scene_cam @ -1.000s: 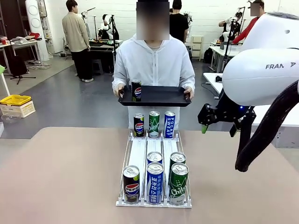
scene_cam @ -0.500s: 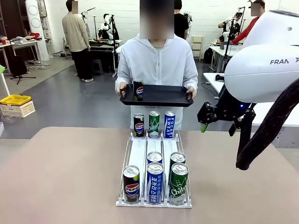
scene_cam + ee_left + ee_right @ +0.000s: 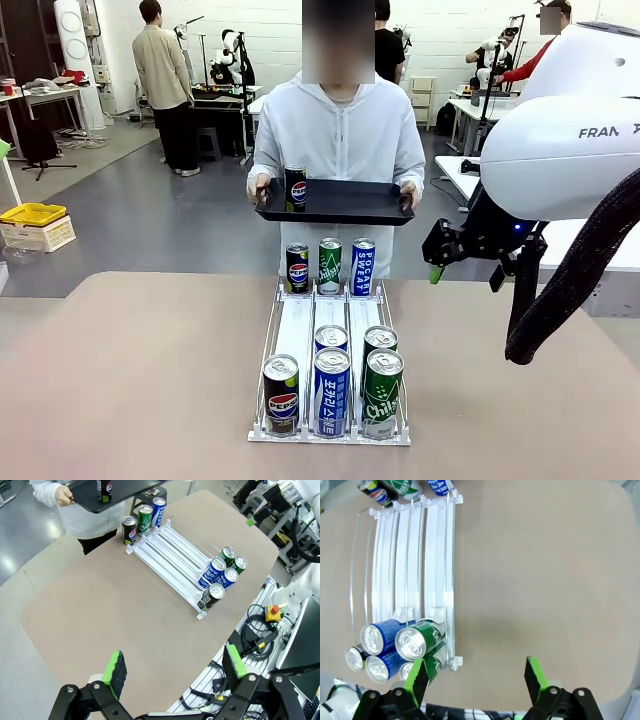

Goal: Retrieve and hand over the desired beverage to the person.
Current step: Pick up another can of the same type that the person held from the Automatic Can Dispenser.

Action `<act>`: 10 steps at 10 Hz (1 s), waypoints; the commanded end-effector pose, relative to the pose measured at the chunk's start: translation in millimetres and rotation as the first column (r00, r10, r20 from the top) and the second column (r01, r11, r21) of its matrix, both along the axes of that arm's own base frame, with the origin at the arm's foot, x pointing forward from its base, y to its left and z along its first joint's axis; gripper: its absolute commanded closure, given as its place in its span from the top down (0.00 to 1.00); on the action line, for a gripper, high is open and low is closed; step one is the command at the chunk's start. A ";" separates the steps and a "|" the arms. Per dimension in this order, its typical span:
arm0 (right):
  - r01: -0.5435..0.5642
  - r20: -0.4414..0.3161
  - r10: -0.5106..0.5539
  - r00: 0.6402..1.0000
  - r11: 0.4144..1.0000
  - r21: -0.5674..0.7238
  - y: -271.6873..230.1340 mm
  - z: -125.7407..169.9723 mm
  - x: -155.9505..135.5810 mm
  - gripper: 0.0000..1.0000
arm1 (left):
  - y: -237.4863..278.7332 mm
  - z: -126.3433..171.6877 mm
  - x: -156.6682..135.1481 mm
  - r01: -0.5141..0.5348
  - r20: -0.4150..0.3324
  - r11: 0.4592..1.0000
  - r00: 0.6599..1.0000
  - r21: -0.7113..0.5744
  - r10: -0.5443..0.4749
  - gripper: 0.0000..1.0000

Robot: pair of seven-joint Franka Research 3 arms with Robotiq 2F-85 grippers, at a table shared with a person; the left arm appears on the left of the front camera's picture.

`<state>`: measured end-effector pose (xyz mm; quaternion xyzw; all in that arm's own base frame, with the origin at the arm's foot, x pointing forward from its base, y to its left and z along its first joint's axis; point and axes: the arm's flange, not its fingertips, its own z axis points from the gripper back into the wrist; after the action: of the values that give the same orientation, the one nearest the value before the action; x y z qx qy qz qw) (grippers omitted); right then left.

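Currently my left gripper point(image 3: 175, 664) and right gripper point(image 3: 476, 674) gape wide, empty; person in white hooded jacket point(image 3: 338, 130) holds black rectangular tray point(image 3: 350, 205) with dark Pepsi can point(image 3: 295, 190).

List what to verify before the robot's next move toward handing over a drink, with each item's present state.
1. Left gripper open and empty: ok.
2. Right gripper open and empty: ok.
3. Rack has upright cans at its near end: ok.
4. Person holds tray about level, with free space beside its Pepsi can: ok.
5. Which drink the person wants: cannot tell.
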<state>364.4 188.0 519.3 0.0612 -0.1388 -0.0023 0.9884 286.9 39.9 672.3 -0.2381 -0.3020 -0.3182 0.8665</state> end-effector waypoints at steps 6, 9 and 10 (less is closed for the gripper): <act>-0.006 -0.157 -0.017 0.987 0.989 -0.145 96.6 -35.1 -19.7 1.00 | 0.6 0.6 0.0 0.005 0.003 1.000 1.000 -0.006 -0.005 1.00; -0.087 -0.216 0.042 0.975 0.976 -0.201 125.7 -59.2 -14.6 1.00 | 0.6 0.6 0.0 0.005 0.003 1.000 1.000 -0.006 -0.005 1.00; -0.087 -0.224 0.038 0.974 0.973 -0.212 132.9 -65.9 -11.2 1.00 | 0.6 0.6 0.0 0.005 0.003 1.000 1.000 -0.006 -0.005 1.00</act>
<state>344.7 306.7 452.1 -0.0261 -0.0295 0.0468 0.9981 286.9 39.9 672.5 -0.2380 -0.3021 -0.3182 0.8665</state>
